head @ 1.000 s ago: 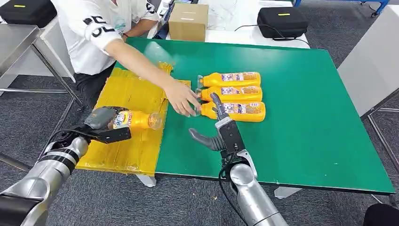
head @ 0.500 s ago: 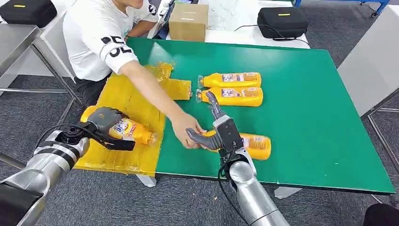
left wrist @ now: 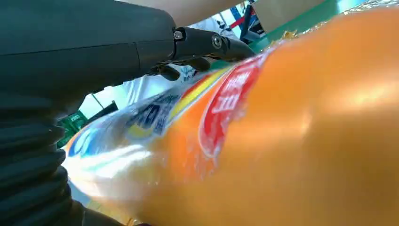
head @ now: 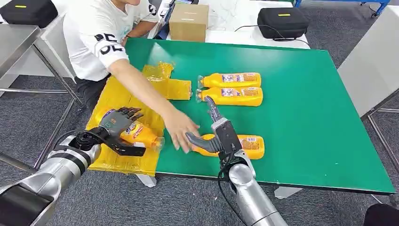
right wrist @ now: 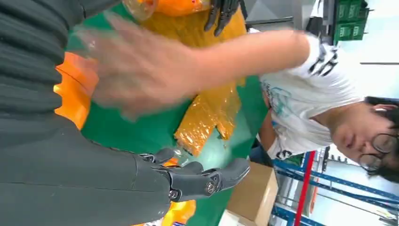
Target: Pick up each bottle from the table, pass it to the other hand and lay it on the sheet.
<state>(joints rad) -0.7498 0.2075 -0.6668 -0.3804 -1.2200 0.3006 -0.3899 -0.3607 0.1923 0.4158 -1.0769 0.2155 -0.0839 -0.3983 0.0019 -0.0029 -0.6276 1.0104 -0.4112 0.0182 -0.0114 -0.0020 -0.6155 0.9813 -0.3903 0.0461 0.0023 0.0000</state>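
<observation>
An orange bottle (head: 142, 135) (left wrist: 282, 132) lies on the yellow sheet (head: 117, 94) near its front edge. My left hand (head: 117, 125) sits against it with fingers spread above it and thumb along its near side. My right hand (head: 219, 134) hovers open over the green table (head: 301, 103), its thumb (head: 197, 140) pointing left. A third bottle (head: 247, 146) lies on the table just behind that hand. A person's hand (head: 181, 129) (right wrist: 136, 70) reaches to this bottle's cap end. Two more bottles (head: 230, 79) (head: 230, 95) lie side by side farther back.
Crumpled yellow plastic (head: 167, 82) lies at the sheet's far corner. The person (head: 99, 37) leans in from the far left. A cardboard box (head: 188, 21) and a black case (head: 282, 21) stand behind the table. A grey metal table (head: 16, 40) stands left.
The person dragged the nearest bottle forward to my right hand. My left hand lowered its bottle onto the sheet and its fingers have spread apart.
</observation>
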